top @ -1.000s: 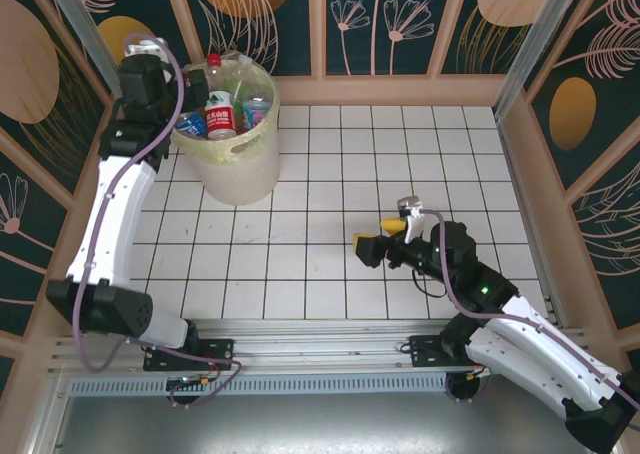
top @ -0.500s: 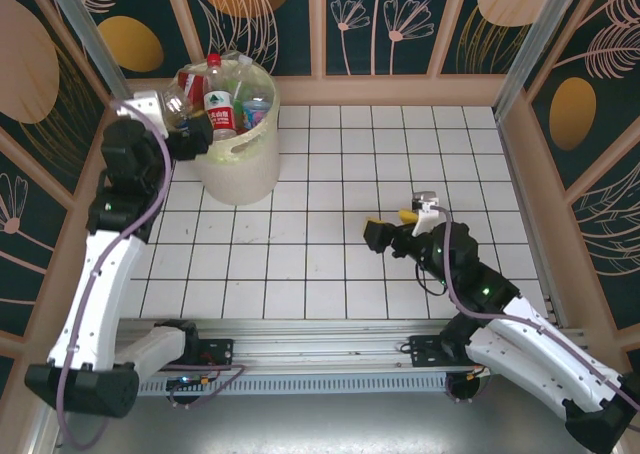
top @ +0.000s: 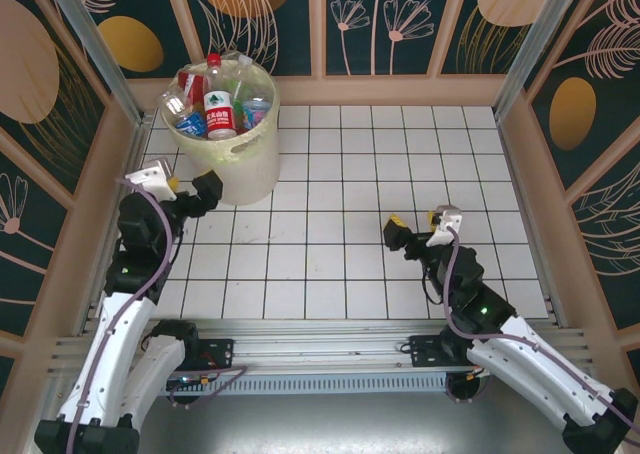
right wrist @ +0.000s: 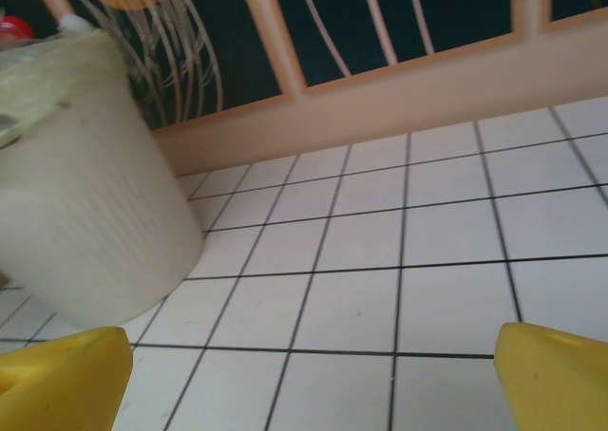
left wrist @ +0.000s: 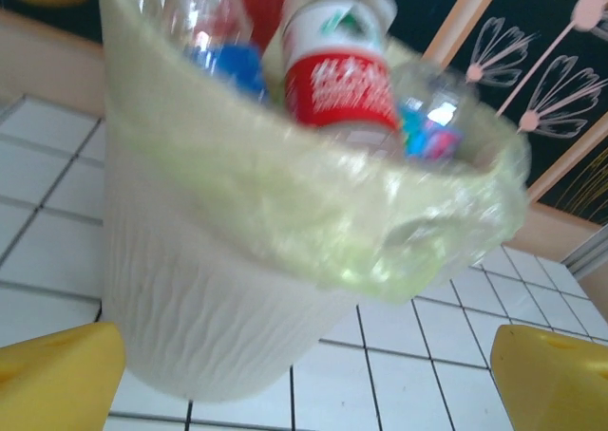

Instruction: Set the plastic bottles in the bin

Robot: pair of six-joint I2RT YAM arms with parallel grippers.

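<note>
1. Top view: The plastic bottles [top: 215, 99] are pictured heaped inside the bin [top: 243, 172], which stands at the far left of the tiled floor [top: 400, 154]. A red-labelled bottle [top: 219, 109] is propped roughly upright among them, cap up, its long axis running from deep in the bin to above its rim. The left gripper [top: 190, 188] is seen just beside the bin's near side, jaws spread wide with nothing between them. The right gripper [top: 415, 232] is found well apart from the bin, off to its right and nearer the arm bases, also spread wide and empty.

2. Left wrist view: The bin's ribbed wall is framed straight ahead of the two yellow fingertips [left wrist: 57, 374], which are set far apart. The bottles are glimpsed above them, past the rim and the clear liner [left wrist: 399, 232].

3. Right wrist view: The bin is caught at the left edge, ahead and to the left of the wide-set fingertips, with tiles seen between.

4. Every bottle that is seen lies in the bin, so the task is judged all but finished. Should another drop be needed, the left arm is judged the better placed, being much the nearer to the bin.
</note>
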